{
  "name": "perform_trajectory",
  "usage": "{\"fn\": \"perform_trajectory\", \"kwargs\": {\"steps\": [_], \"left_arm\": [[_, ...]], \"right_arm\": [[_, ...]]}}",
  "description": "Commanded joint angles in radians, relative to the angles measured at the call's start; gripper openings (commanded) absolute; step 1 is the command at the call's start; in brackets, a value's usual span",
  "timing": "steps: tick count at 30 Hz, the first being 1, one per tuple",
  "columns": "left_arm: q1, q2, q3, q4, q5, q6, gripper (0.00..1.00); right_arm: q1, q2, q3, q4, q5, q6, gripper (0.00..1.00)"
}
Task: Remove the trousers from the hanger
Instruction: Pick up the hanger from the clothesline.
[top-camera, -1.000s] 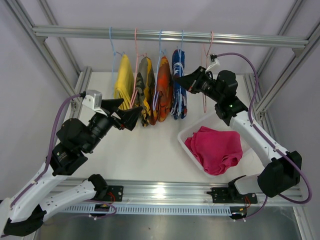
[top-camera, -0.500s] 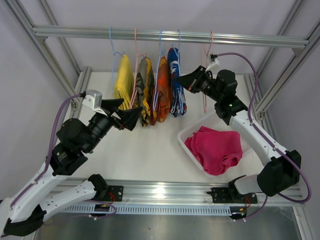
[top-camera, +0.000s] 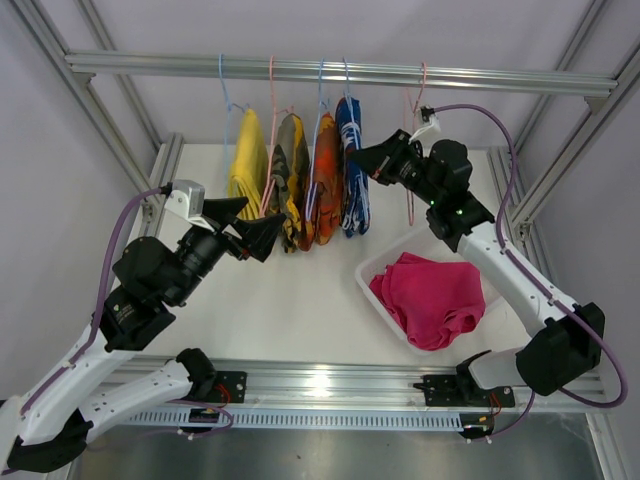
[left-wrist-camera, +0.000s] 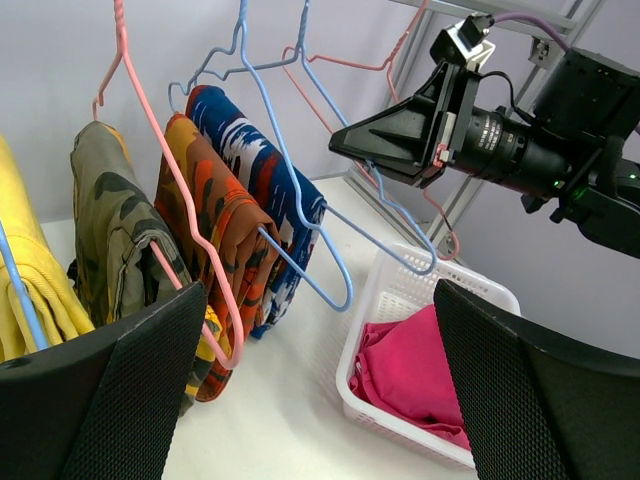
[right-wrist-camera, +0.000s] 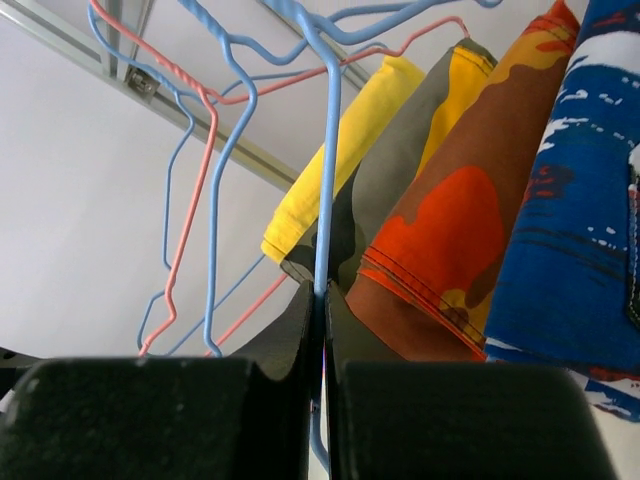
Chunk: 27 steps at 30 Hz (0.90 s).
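Note:
Yellow trousers (top-camera: 247, 160), camouflage trousers (top-camera: 285, 180), orange-red trousers (top-camera: 327, 180) and blue-and-white trousers (top-camera: 354, 170) hang on wire hangers from the top rail (top-camera: 340, 72). The magenta trousers (top-camera: 432, 296) lie in the white basket (top-camera: 378, 262). My right gripper (right-wrist-camera: 322, 300) is shut on the blue hanger's wire (right-wrist-camera: 328, 180), right beside the blue-and-white trousers (right-wrist-camera: 570, 230). Below and left of the row my left gripper (left-wrist-camera: 320, 400) stands open and holds nothing, its left finger (left-wrist-camera: 110, 400) near the camouflage trousers (left-wrist-camera: 120, 220).
An empty pink hanger (top-camera: 410, 150) hangs on the rail just right of my right gripper (top-camera: 358, 157). Frame posts rise at both sides. The basket (left-wrist-camera: 400, 290) sits on the table's right half, under the right arm.
My right gripper has shut on the blue hanger's wire and pushed it left, so the blue-and-white trousers now hang against the orange-red ones. The left arm has not moved.

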Motion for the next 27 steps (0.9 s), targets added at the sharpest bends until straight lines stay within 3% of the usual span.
{"fn": "perform_trajectory", "kwargs": {"steps": [1, 27], "left_arm": [[0.010, -0.006, 0.008, 0.024, 0.020, 0.018, 0.99], [0.010, 0.000, 0.008, 0.024, 0.026, 0.016, 1.00]], "right_arm": [[0.011, -0.108, 0.088, 0.239, 0.048, -0.041, 0.00], [0.012, -0.231, -0.046, 0.454, 0.160, 0.020, 0.00]]}}
